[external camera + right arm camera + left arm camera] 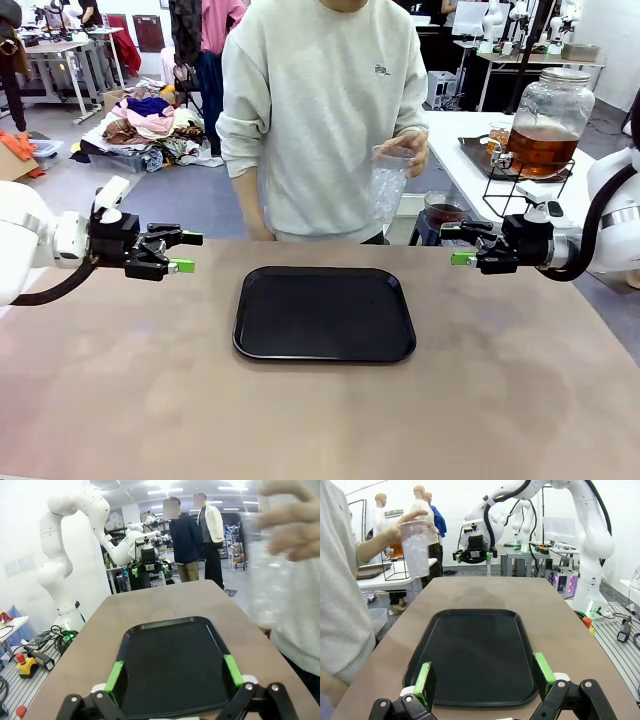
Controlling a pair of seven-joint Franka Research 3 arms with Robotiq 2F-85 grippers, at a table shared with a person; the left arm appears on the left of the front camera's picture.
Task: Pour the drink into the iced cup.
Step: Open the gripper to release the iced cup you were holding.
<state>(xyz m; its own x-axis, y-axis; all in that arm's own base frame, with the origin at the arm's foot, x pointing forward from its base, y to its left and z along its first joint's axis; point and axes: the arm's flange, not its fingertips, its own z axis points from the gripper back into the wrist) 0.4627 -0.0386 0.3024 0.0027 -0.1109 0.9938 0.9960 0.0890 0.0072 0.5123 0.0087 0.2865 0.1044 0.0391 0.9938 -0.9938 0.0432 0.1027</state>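
Note:
A person's hand holds the iced cup [388, 185], a clear plastic cup full of ice, above the table's far edge; the same cup [415, 547] shows in the left wrist view, and as a blurred cup [272, 565] in the right wrist view. The amber-brown drink [540, 148] sits in a large glass jar on a side table at the back right. My left gripper [187, 252] [484, 675] hovers open left of the black tray [325, 315], holding nothing. My right gripper [455, 243] [173, 672] hovers open to the right of the tray, also holding nothing.
The tray [475, 655] [175, 660] lies bare at the table's middle. The jar stands on a black wire stand [525, 190]. A small container of dark liquid [443, 212] sits just beyond the table's far right edge. The person stands at the far side.

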